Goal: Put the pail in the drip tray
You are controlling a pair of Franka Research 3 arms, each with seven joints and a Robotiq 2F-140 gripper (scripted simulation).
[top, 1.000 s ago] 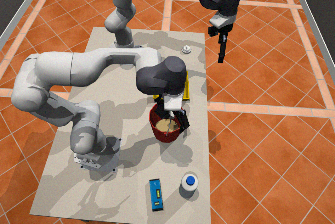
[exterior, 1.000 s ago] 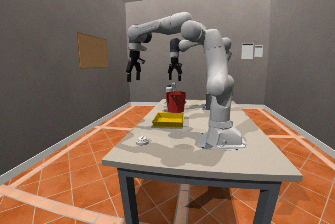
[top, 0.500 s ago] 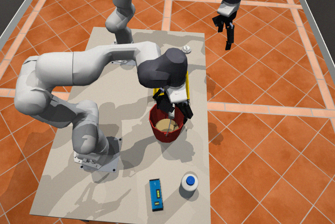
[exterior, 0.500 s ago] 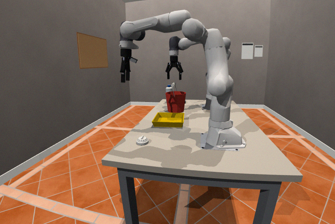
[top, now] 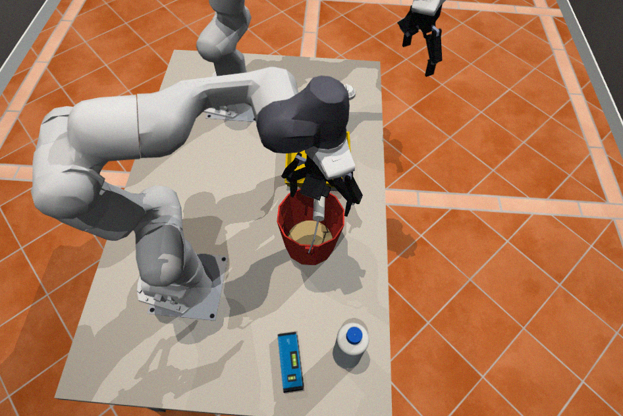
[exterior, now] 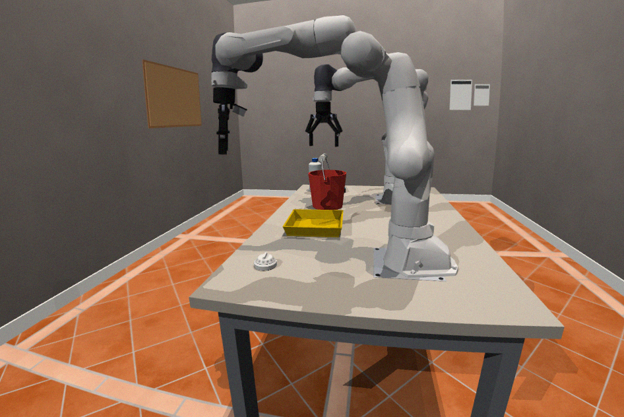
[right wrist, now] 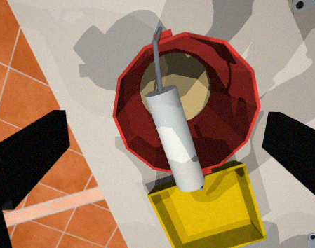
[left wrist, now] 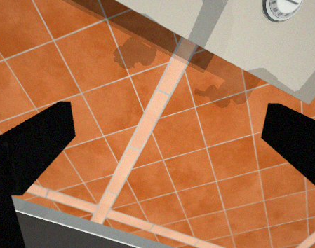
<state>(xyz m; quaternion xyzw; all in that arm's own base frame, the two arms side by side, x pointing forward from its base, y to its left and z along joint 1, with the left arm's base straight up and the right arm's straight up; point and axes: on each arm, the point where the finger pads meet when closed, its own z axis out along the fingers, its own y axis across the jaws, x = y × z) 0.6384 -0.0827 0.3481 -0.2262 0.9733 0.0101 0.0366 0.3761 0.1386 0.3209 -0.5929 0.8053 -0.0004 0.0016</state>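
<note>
The red pail [top: 322,253] [exterior: 327,195] [right wrist: 216,108] stands upright on the table beside the yellow drip tray [exterior: 312,232] [right wrist: 205,217], outside it. Its bail is raised, with the pale cylindrical grip [top: 319,208] [exterior: 323,156] [right wrist: 175,140] above the rim. My right gripper [top: 320,203] [exterior: 323,144] [right wrist: 167,129] is wide open and empty above the pail; in the right wrist view the grip lies aslant between its fingers, below them. My left gripper [top: 417,58] [exterior: 222,151] [left wrist: 168,120] is open and empty, high over the floor beyond the table edge. The right arm partly hides the tray in the top view.
A white dial timer [top: 350,91] [exterior: 264,262] [left wrist: 284,7] lies near the table's edge, on the tray's far side from the pail. A white bottle with a blue cap [top: 352,345] and a blue level [top: 290,362] are at the table's other end.
</note>
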